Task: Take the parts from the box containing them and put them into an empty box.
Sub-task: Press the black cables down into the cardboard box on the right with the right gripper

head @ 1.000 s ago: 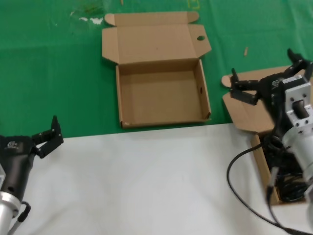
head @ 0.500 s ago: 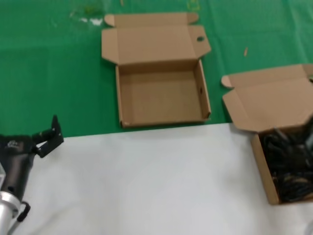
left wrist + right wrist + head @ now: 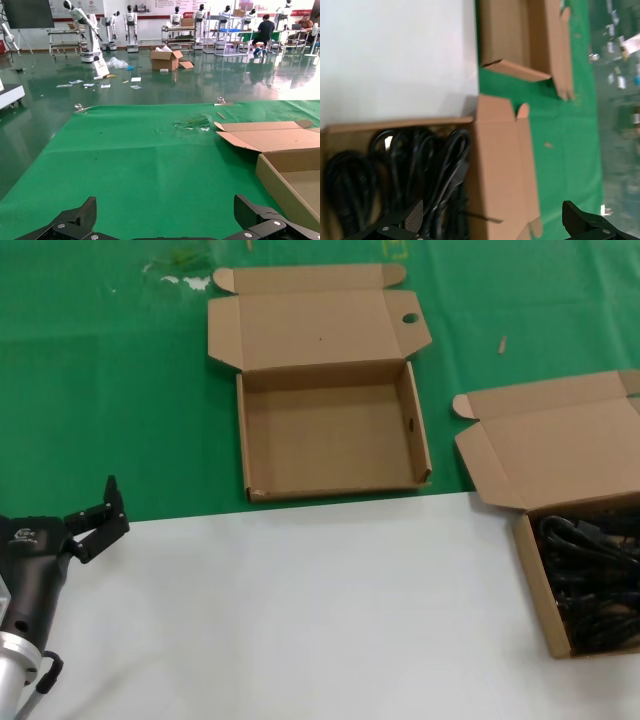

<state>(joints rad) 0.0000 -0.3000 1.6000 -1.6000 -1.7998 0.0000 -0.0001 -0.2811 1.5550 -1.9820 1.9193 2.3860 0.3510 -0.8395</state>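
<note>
The empty box (image 3: 257, 430) with a round hole in its lid tab sits open on the green cloth at the centre back. It also shows in the left wrist view (image 3: 280, 175) and the right wrist view (image 3: 512, 67). The box containing the parts (image 3: 560, 455) sits open at the right edge, holding several black power cords (image 3: 590, 580). My left gripper (image 3: 98, 518) is open and empty at the lower left, its fingertips (image 3: 86, 210) over green cloth. My right gripper (image 3: 492, 222) is open and empty above the cords (image 3: 410, 170) and that box's lid (image 3: 502, 165). It is outside the head view.
A white sheet (image 3: 300, 620) covers the near half of the table and green cloth (image 3: 100, 390) the far half. White scraps (image 3: 185, 280) lie at the back left. A factory floor with other robots (image 3: 130, 22) lies beyond the table.
My right arm, which stood over the cord box a second ago, has left the head view, uncovering the box and cords. My left arm has not moved.
</note>
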